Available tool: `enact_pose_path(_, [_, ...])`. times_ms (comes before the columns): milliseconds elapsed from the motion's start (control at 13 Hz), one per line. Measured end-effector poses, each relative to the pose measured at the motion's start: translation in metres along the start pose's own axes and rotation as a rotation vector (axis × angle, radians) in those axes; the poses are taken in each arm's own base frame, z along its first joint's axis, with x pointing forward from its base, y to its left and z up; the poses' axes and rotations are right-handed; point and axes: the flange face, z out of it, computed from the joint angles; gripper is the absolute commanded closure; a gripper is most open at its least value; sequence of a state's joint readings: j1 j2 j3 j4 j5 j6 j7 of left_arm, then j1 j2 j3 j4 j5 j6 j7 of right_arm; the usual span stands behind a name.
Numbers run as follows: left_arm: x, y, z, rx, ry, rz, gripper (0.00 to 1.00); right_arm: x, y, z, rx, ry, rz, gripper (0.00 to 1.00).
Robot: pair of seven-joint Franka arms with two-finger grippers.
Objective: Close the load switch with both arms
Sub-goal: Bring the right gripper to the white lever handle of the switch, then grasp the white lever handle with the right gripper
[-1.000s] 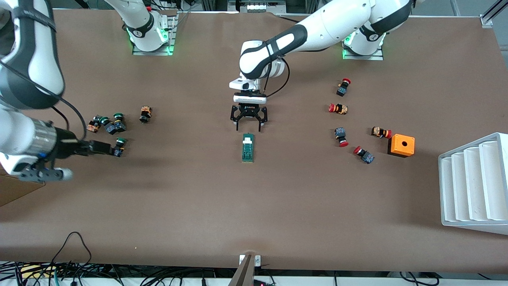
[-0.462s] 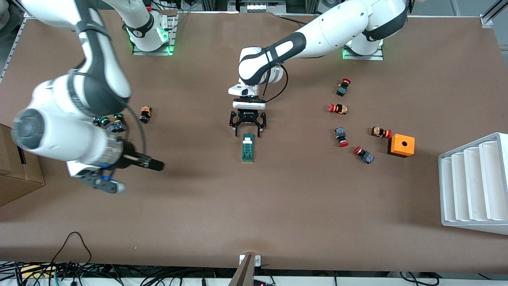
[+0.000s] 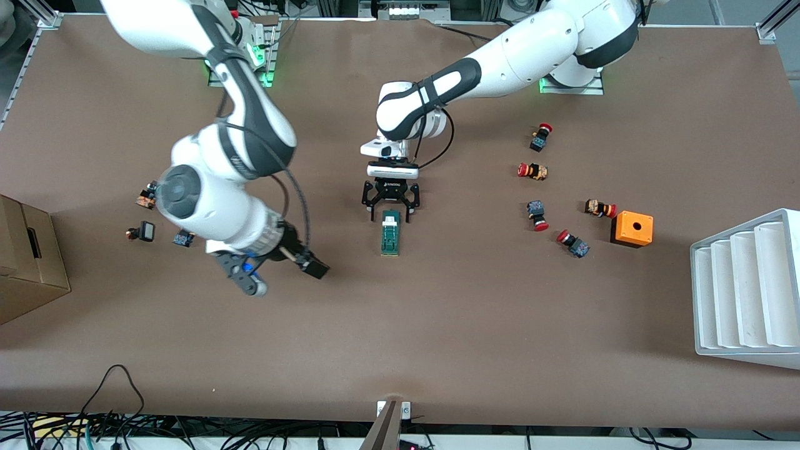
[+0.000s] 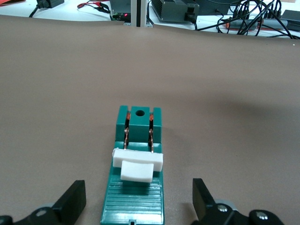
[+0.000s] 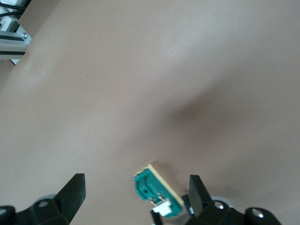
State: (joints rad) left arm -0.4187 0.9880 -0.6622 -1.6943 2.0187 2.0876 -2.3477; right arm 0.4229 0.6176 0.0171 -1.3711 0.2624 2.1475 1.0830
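The load switch is a narrow dark-green block lying flat mid-table, its white tab at the end toward the robots' bases. My left gripper is open and low over that tab end; in the left wrist view the switch lies between its fingers, not touched. My right gripper is open and empty above the table, beside the switch toward the right arm's end. In the right wrist view the switch shows some way off between its open fingers.
Several red-capped push buttons and an orange box lie toward the left arm's end, with a white rack at that table edge. Small parts and a cardboard box are at the right arm's end.
My right arm has swung in from the right arm's end of the table toward the switch. My left gripper has come down a little closer over the tab end. The switch has not moved.
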Motion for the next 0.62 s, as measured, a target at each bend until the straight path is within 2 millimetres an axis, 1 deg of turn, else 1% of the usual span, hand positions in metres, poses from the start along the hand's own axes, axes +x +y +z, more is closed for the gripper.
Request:
enact_pose_path(77, [-0.001,0.0,0.001,0.001,-0.001,-0.002,0.12,-0.014,-0.001,0.018,0.01,0.005,0.045,0.11])
enact_pose_path(231, [-0.001,0.001,0.001,0.001,-0.002,-0.002,0.26,-0.044,-0.003,0.05,0.023,0.011,0.105,0.24])
enact_pose_path(308, [-0.001,0.001,0.001,0.0,-0.002,-0.001,0.31,-0.058,-0.004,0.065,0.027,0.012,0.125,0.27])
enact_pose_path(385, [-0.002,0.001,0.001,0.0,-0.002,-0.001,0.38,-0.071,-0.005,0.077,0.032,0.013,0.145,0.35])
enact_pose_path(462, [-0.002,0.001,0.001,0.0,-0.002,-0.001,0.43,-0.08,-0.003,0.088,0.033,0.014,0.165,0.38])
enact_pose_path(538, [-0.002,0.001,0.001,-0.001,-0.001,0.0,0.52,-0.084,0.001,0.096,0.029,0.015,0.176,0.4])
enact_pose_path(615, [-0.002,0.0,0.002,0.006,0.004,0.002,0.56,-0.088,0.004,0.102,0.023,0.014,0.19,0.42])
